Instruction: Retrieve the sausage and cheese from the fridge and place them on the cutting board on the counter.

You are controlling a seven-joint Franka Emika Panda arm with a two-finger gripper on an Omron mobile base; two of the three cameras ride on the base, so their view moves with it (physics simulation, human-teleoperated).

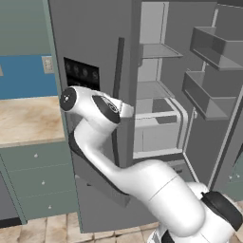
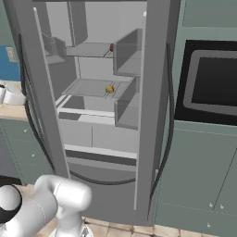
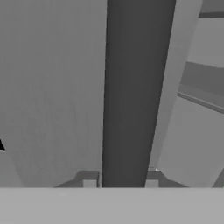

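Note:
The grey fridge (image 1: 95, 42) has its right door swung open and its left door in front of my hand. On the upper inside shelf lies the dark red sausage (image 2: 111, 47). On the shelf below it sits the pale yellow cheese (image 2: 109, 89). In the hand view, my gripper (image 3: 120, 181) is shut on the left door's dark vertical bar handle (image 3: 131, 87), which runs up between the two fingertips (image 3: 89, 181). That handle (image 1: 119, 61) rises just above my wrist in the left base view. The beige counter (image 1: 28, 118) lies left of the fridge. The cutting board is out of view.
The open right door (image 1: 209, 95) carries grey bins and juts out on the right. A black oven front (image 2: 213, 83) sits in teal cabinets right of the fridge. No items stand on the counter in view. Teal drawers (image 1: 38, 180) sit below the counter.

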